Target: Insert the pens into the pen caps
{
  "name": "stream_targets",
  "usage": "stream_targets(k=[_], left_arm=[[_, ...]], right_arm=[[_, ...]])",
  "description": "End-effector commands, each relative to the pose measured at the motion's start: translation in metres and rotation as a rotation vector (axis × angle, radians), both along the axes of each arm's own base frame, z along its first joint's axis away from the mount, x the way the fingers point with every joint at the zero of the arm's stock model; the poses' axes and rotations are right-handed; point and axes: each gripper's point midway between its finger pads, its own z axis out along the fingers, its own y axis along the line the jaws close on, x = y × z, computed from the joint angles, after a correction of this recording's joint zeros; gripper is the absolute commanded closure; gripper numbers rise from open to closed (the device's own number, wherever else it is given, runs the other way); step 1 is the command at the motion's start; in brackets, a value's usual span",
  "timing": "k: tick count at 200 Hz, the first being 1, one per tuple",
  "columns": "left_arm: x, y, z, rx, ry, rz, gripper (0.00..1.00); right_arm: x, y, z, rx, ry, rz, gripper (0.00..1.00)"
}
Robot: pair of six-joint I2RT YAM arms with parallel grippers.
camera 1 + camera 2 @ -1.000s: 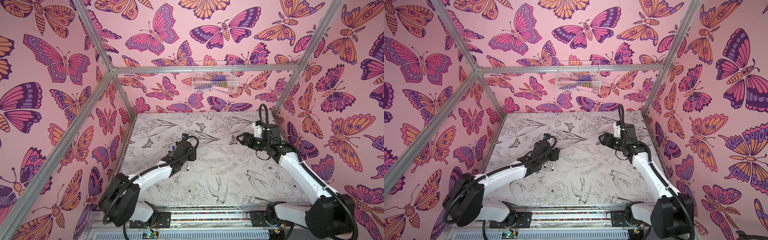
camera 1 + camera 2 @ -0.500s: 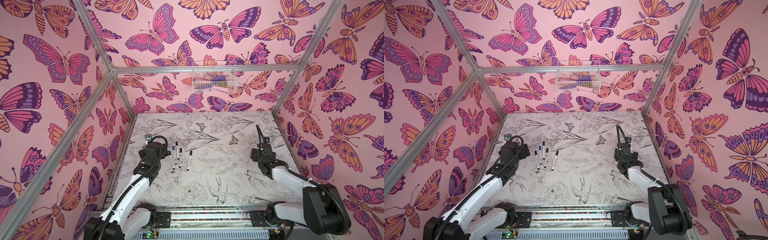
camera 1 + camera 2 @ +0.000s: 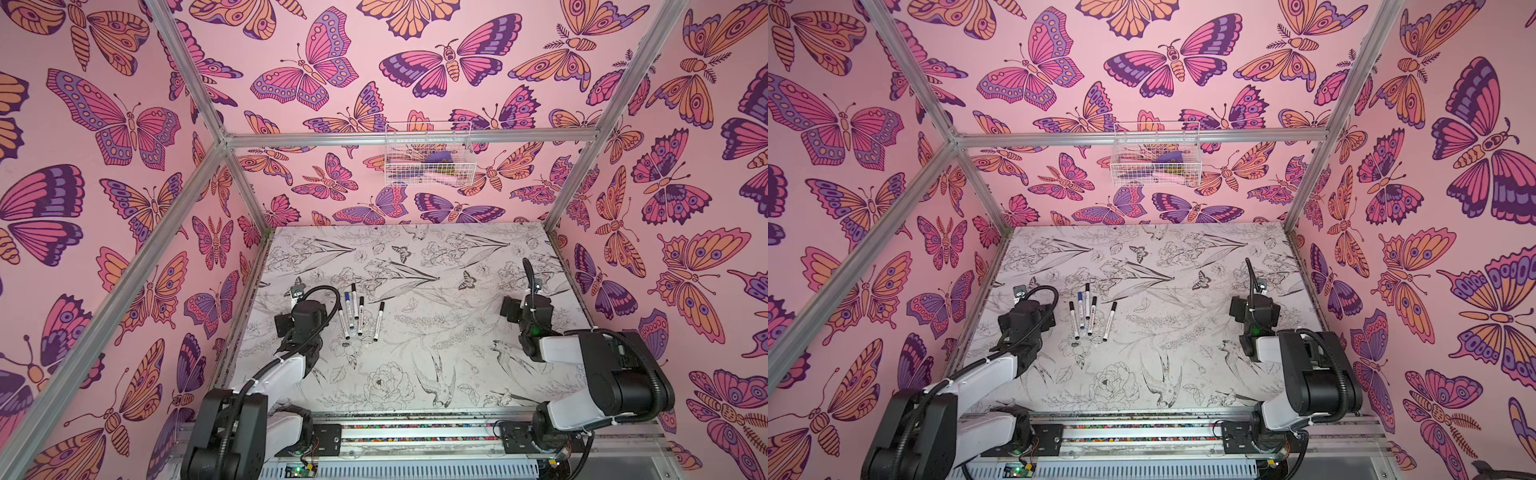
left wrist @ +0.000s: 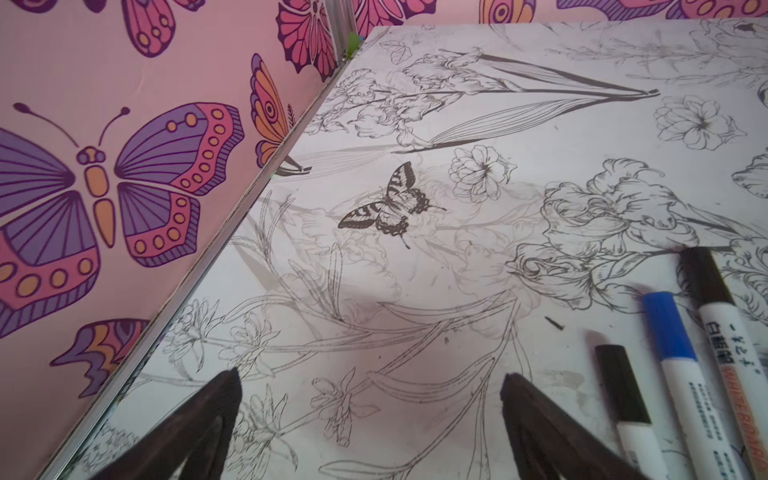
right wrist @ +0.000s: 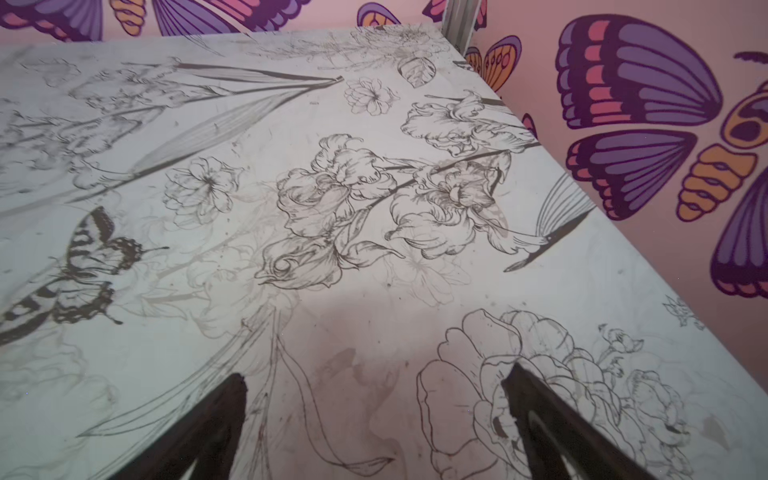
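The pens [image 3: 360,316] are lying together in a loose fan on the left half of the counter [image 3: 436,332], just beside the left arm's wrist and well apart from the right arm; both top views are showing five. In the left wrist view the pen caps [image 4: 622,384] are sitting on the barrels: two black ones and a blue cap [image 4: 669,326], each butting against its white barrel. No loose cap is showing anywhere on the counter. The left hand [image 4: 370,386] is hovering low beside the pens with its fingers spread wide and nothing between them. The right hand [image 5: 374,386] is hovering over bare counter on the right side, likewise gaping and holding nothing.

Judging by this, the capping is looking done and the step in hand is reading as the wrap-up, with both arms sitting clear of the pens. What is remaining is at most a check: whether every cap is pushed fully home is too fine to tell, and the two pens outside the wrist view are showing only small dark tips. If one is proving loose, the next move is calling for one hand pinching the barrel and the other pressing the cap straight along the pen's length
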Motion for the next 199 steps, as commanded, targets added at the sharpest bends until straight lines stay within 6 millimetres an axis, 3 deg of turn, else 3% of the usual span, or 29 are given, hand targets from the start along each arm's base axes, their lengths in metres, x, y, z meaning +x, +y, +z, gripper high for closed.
stream_targets(k=[1,17,27,42,55,85,88,111,127,131,156,197,199], left_arm=[[0.026,-0.012,0.017,0.000,-0.126,-0.099,0.01],[0.039,-0.015,0.022,-0.020,-0.205,-0.156,0.00],[0.045,-0.013,0.015,-0.039,-0.212,-0.173,0.00],[0.042,-0.015,-0.014,-0.093,-0.204,-0.232,0.01],[0.044,-0.015,-0.008,-0.096,-0.213,-0.233,0.00],[0.047,-0.017,-0.015,-0.109,-0.168,-0.250,0.00],[0.055,-0.015,-0.008,-0.110,-0.175,-0.235,0.01],[0.055,-0.017,-0.004,-0.073,-0.204,-0.249,0.01],[0.056,-0.024,0.000,-0.077,-0.210,-0.283,0.01],[0.047,-0.028,-0.013,-0.079,-0.182,-0.302,0.01],[0.049,-0.054,-0.013,-0.069,-0.168,-0.458,0.01],[0.048,-0.054,-0.020,-0.104,-0.136,-0.472,0.01],[0.055,-0.054,-0.012,-0.102,-0.158,-0.472,0.01]], right_arm=[[0.016,0.013,0.029,0.026,-0.107,0.082,0.01],[0.016,0.013,0.028,0.027,-0.103,0.080,0.01],[0.016,0.013,0.027,0.027,-0.102,0.080,0.01],[0.016,0.013,0.027,0.027,-0.103,0.081,0.01],[0.016,0.013,0.028,0.027,-0.103,0.081,0.01],[0.016,0.013,0.027,0.027,-0.102,0.080,0.01],[0.016,0.013,0.027,0.027,-0.102,0.081,0.01],[0.016,0.012,0.027,0.027,-0.103,0.079,0.01],[0.016,0.013,0.027,0.028,-0.102,0.081,0.01],[0.016,0.012,0.027,0.027,-0.103,0.079,0.01],[0.016,0.012,0.028,0.027,-0.103,0.078,0.01],[0.016,0.012,0.027,0.027,-0.102,0.079,0.01],[0.016,0.012,0.027,0.027,-0.102,0.079,0.01]])
